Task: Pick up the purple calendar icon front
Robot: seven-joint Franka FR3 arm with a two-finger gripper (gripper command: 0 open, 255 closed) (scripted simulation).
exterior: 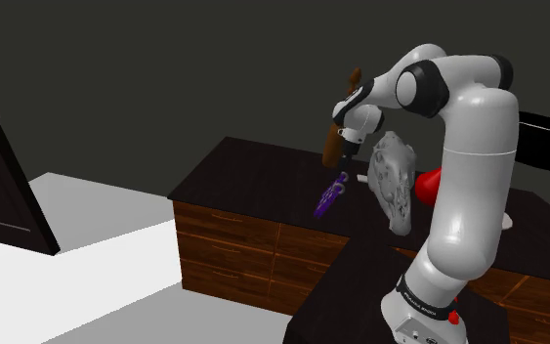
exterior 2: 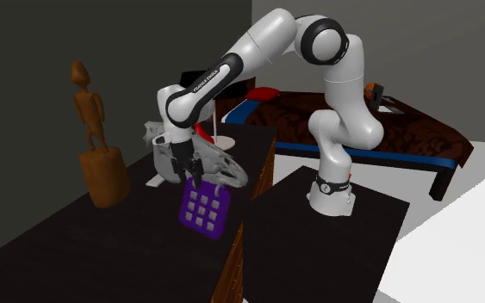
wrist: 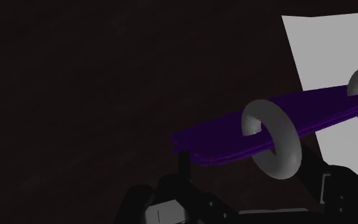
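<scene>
The purple calendar icon (exterior 2: 203,210) is a flat purple slab with a grid of pale squares and grey rings along its top edge. It stands below my black gripper (exterior 2: 189,175), which is still open around its upper edge, just above the dark counter top (exterior 2: 102,250). In the shoulder view the calendar (exterior: 329,196) shows edge-on under the gripper (exterior: 342,174), over the counter (exterior: 253,171). In the wrist view the purple slab (wrist: 228,137) and a grey ring (wrist: 274,137) lie between the fingers of the gripper (wrist: 254,191).
A brown wooden figure on a round base (exterior 2: 96,146) stands on the counter beside the gripper. A lumpy grey-white object (exterior 2: 225,168) lies right behind the calendar. A red thing (exterior: 427,183) sits further back. A bed with a dark cover (exterior 2: 361,120) stands behind the arm.
</scene>
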